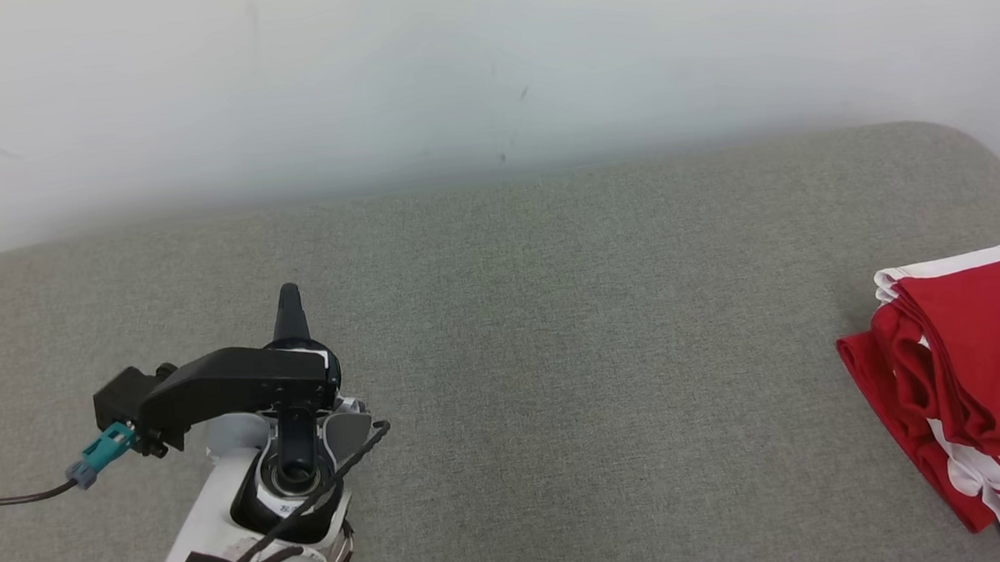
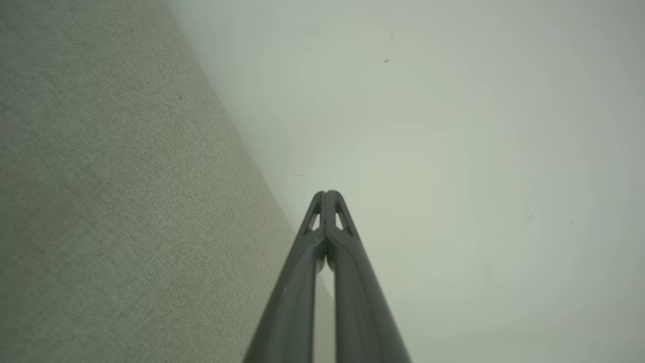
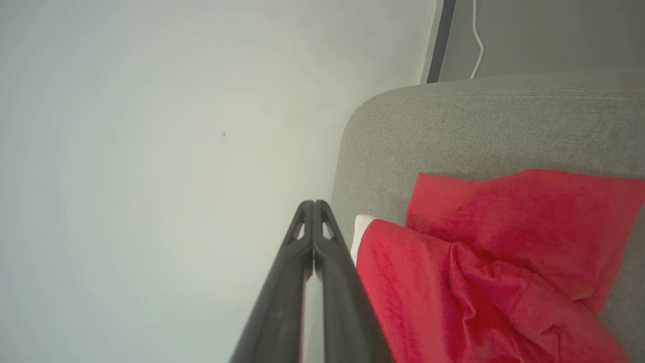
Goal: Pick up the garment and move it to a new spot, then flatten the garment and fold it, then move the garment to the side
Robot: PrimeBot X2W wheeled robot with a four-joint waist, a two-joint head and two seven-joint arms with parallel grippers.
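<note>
The garment [image 1: 986, 347] is red with white stripes and lies in a folded bundle at the right edge of the grey padded surface [image 1: 559, 330]. In the right wrist view the garment [image 3: 478, 262] spreads just right of my right gripper [image 3: 313, 204], whose fingertips are pressed together and pinch nothing. My left gripper [image 1: 288, 295] hovers over the left part of the surface, far from the garment, pointing toward the wall. Seen from its own wrist, the left gripper [image 2: 326, 194] is shut and empty.
A pale wall [image 1: 481, 65] rises right behind the padded surface. The surface's rounded right corner [image 3: 363, 111] drops to a floor strip with a dark baseboard [image 3: 441, 40] and a white cable [image 3: 476, 35]. A teal connector [image 1: 103, 451] and its cable hang off my left wrist.
</note>
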